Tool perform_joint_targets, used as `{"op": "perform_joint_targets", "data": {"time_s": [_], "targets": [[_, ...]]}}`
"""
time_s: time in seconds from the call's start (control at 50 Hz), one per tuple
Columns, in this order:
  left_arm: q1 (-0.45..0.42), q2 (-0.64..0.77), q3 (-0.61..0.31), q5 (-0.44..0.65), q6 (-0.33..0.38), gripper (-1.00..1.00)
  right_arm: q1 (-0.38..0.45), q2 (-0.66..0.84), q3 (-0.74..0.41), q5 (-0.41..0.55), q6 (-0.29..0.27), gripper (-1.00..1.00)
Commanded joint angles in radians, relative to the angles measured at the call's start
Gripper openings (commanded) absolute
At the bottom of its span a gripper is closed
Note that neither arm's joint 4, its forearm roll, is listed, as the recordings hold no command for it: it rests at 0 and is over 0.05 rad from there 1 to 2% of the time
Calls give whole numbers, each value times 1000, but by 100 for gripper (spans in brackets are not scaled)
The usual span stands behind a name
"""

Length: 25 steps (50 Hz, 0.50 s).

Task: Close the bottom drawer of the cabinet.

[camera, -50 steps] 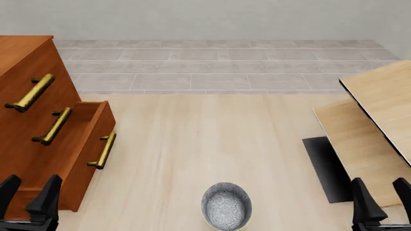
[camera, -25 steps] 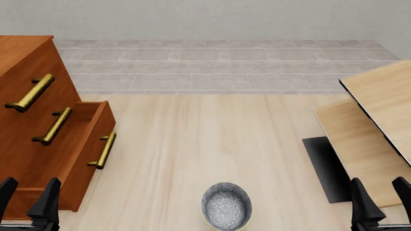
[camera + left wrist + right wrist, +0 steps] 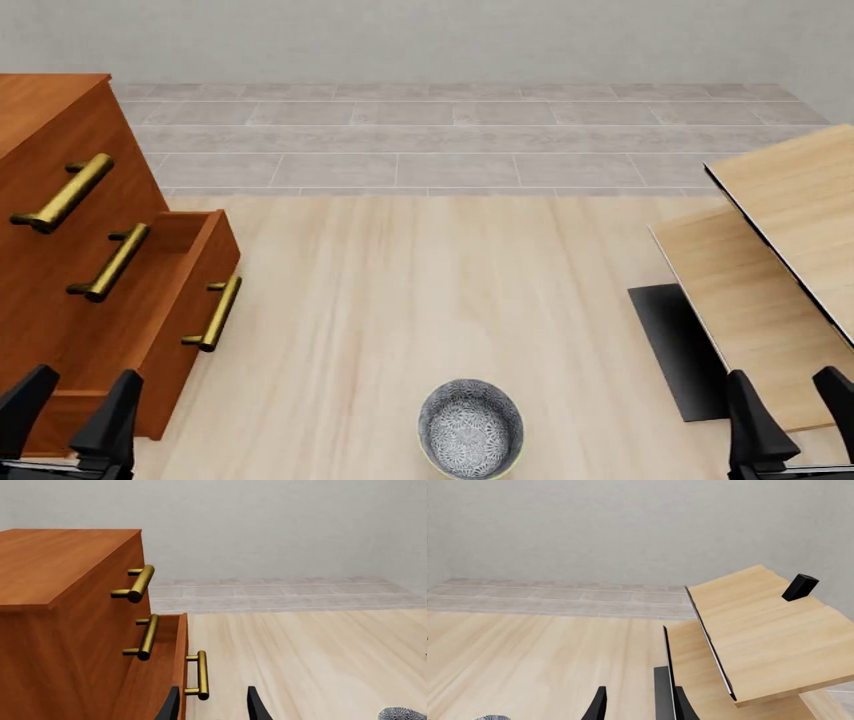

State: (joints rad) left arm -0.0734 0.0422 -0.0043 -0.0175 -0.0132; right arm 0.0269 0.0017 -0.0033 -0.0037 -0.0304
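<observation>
The cabinet (image 3: 40, 260) stands at the left, reddish-brown with three brass bar handles. The bottom drawer (image 3: 180, 330) is pulled out, and its handle (image 3: 214, 312) faces the floor's middle. My left gripper (image 3: 83, 388) is open and empty at the bottom left, just in front of the drawer's near corner. In the left wrist view the cabinet (image 3: 67, 565), the drawer's front (image 3: 180, 655) and its handle (image 3: 201, 675) lie just ahead of the open left gripper (image 3: 213, 700). My right gripper (image 3: 783, 385) is open and empty at the bottom right; it also shows in the right wrist view (image 3: 639, 702).
A grey patterned bowl (image 3: 470, 428) sits on the floor at the bottom centre. Pale light-wood furniture (image 3: 787, 230) stands at the right with a black mat (image 3: 674, 350) beside it. A small black block (image 3: 799, 587) rests on the pale top.
My left gripper has shifted a little to the right, toward the open drawer's front. The drawer and the right gripper have not moved.
</observation>
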Motion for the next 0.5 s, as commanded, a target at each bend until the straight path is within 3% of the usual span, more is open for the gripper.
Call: {"op": "perform_joint_targets", "data": {"time_s": [0.02, 0.28, 0.5], "targets": [[-89, 88, -2, -65, -4, 100, 5, 0, 0, 2, -2, 100], [-251, 210, 1, -177, 52, 100, 12, 2, 0, 5, -4, 100], [-324, 485, 1, -388, 25, 100, 18, 6, 0, 7, -8, 100]]}}
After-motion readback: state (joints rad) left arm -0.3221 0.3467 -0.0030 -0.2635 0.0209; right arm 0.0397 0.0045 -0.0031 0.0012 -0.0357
